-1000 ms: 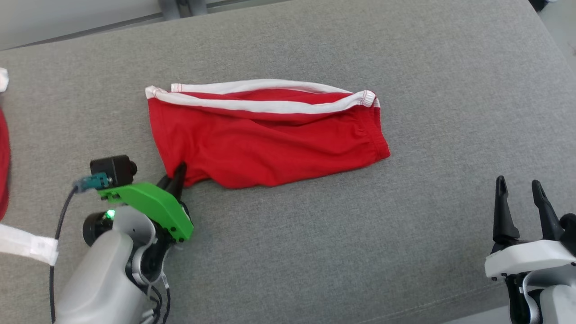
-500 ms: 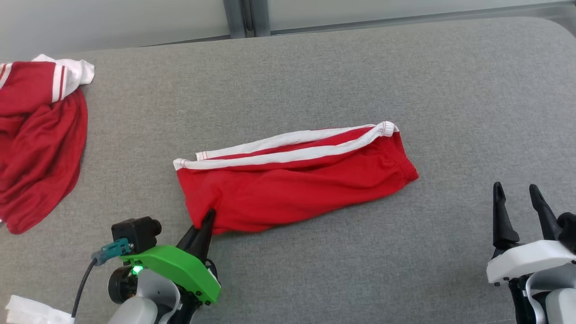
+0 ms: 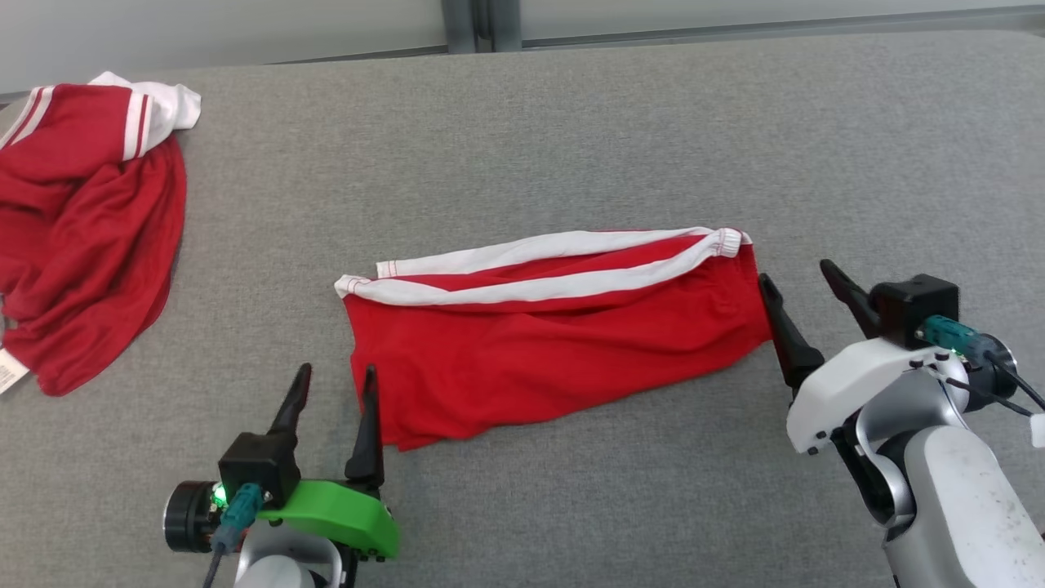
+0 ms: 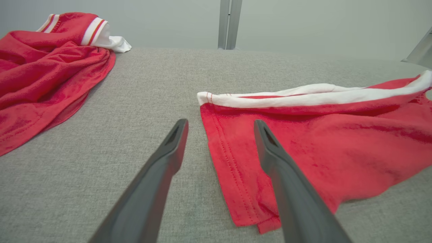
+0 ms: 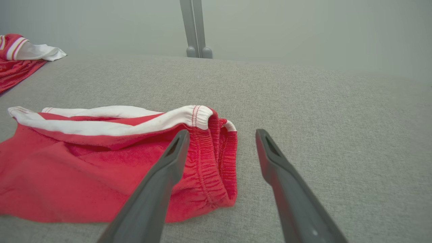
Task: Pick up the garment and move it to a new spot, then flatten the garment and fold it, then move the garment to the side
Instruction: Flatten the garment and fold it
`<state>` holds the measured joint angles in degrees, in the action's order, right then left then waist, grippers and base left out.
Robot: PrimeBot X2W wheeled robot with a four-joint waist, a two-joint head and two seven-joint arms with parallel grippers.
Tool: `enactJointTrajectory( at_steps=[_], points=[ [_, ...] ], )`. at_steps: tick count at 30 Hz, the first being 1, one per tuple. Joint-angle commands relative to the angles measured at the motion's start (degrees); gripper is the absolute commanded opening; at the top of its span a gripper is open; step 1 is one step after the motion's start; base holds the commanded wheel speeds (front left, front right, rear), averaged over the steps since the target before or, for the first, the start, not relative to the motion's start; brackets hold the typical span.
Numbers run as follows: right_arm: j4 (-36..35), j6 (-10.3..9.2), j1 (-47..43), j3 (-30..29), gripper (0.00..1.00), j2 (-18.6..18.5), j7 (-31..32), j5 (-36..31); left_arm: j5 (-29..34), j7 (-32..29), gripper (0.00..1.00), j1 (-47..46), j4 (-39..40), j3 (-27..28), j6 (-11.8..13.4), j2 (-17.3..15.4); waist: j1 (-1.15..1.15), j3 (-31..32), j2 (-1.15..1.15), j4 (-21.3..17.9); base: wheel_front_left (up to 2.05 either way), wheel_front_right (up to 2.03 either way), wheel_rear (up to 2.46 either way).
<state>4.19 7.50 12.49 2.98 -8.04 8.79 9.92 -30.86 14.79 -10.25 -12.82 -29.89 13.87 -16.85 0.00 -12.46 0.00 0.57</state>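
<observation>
Shorts lie on the tabletop; our left pincer has just let go of their hem corner and stands wide open, empty; the right pincer, open and empty too, now sits beside the waistband, so we judge flattening comes next

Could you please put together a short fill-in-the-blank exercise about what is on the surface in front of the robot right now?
1. The red shorts lie on a ____ fabric surface.
2. The stripes along their far edge are ____.
3. The left gripper, at the shorts' hem, has its jaws ____.
4. The crumpled red garment lies at the robot's far ____.

Missing words: grey; white; open; left
</observation>
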Motion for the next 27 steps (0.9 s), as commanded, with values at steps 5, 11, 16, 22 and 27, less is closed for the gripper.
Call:
enactJointTrajectory(
  at_steps=[5, 11, 16, 22, 27],
  points=[
    [5.1, -0.03, 4.0, 2.3, 1.00, -2.5, 3.7, -3.6, 5.1, 0.4, 1.00, 4.1, 2.8, 4.1, -1.7, 4.8, 0.00, -2.1, 0.00, 4.6, 0.00, 0.00, 0.00],
    [11.1, -0.03, 8.5, 0.6, 1.00, -3.0, 4.5, -6.2, 9.6, 0.4, 1.00, 5.5, 3.1, 8.7, -4.7, 9.0, 0.00, -4.6, 0.00, 7.0, 0.00, 0.00, 0.00],
    [15.6, -0.03, 10.4, -1.9, 1.00, -2.4, 4.7, -7.3, 12.0, 0.4, 1.00, 6.8, 2.9, 12.3, -7.0, 11.6, 0.00, -6.0, 0.00, 7.9, 0.00, 0.00, 0.00],
    [19.7, -0.12, 10.9, -5.3, 1.00, -1.6, 5.2, -7.7, 14.1, 0.4, 1.00, 8.1, 2.6, 15.7, -9.5, 13.2, 0.00, -6.5, 0.00, 7.9, 0.00, 0.00, 0.00],
    [23.2, -0.08, 11.4, -5.4, 1.00, 0.4, 7.1, -3.2, 15.3, 0.4, 1.00, 9.0, 3.1, 16.9, -11.9, 13.7, 0.00, -6.0, 0.00, 8.0, 0.00, 0.00, 0.00]
  ],
)
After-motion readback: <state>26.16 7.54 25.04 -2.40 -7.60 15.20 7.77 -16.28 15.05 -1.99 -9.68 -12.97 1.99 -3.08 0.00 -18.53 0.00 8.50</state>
